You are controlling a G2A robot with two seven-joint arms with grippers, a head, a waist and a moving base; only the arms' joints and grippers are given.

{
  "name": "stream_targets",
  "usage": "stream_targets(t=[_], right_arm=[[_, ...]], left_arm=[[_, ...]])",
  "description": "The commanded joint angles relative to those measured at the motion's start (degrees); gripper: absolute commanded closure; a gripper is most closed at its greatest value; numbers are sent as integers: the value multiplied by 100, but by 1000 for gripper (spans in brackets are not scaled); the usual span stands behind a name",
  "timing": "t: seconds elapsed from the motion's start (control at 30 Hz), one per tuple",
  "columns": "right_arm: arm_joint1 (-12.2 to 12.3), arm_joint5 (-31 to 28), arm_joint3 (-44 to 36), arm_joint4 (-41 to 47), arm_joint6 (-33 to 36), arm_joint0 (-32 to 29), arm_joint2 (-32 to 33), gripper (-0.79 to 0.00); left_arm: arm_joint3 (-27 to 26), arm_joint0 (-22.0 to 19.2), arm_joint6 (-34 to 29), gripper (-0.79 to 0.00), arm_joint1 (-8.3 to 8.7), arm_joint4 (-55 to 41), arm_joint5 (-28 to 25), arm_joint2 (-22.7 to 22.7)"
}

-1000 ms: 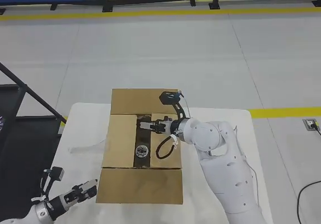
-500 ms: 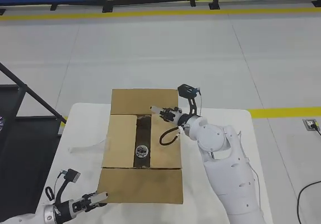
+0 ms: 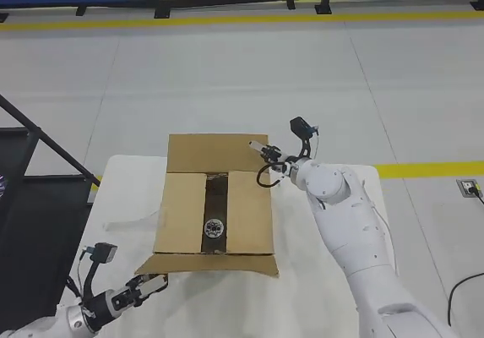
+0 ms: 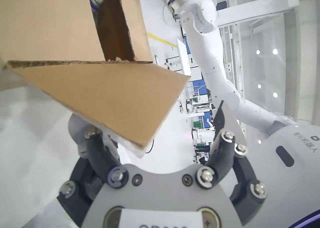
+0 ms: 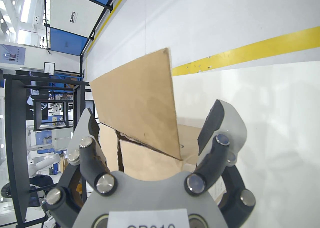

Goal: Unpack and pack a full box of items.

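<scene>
A white table [image 3: 127,190] stands beside a black frame [image 3: 35,128]; a yellow floor line [image 3: 444,169] passes a floor socket [image 3: 468,187].

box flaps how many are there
4: far flap open outward; one side flap and other side flap folded over the top; near flap angled outward. None hidden.

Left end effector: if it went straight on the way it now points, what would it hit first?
Most likely the near flap: its corner sits between the open left end effector's fingers. Depth is hard to judge, but nothing else shows in that line.
</scene>
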Motion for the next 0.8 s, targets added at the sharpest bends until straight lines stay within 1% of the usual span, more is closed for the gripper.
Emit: stream_targets(t=[0.0, 0.1, 0.23, 0.33, 0.47, 0.6, 0.77], right_arm=[[-6, -134, 551, 64, -129, 223, -14, -785], [-27, -405, 1130, 241, -255, 484, -25, -785], [-16, -1066, 1641, 617, -132, 707, 57, -785], [14, -1617, 1885, 957, 102, 805, 163, -785], [75, -2269, 2081, 1345, 521, 889, 289, -785], [138, -2656, 2160, 1618, 790, 936, 380, -785], [238, -3129, 2124, 1902, 1129, 934, 482, -785]], left_arm=[[-6, -63, 133, -785, 1, -115, 85, 22], [-39, -130, 387, -785, 5, 9, 121, 22], [-107, -188, 826, -785, -7, 96, 294, 134], [-116, -250, 1098, -785, -14, 191, 401, 217], [-127, -314, 1336, -785, -19, 344, 508, 339], [-127, -363, 1565, -785, -23, 494, 574, 429], [-136, -459, 2125, -785, -47, 897, 758, 635]])
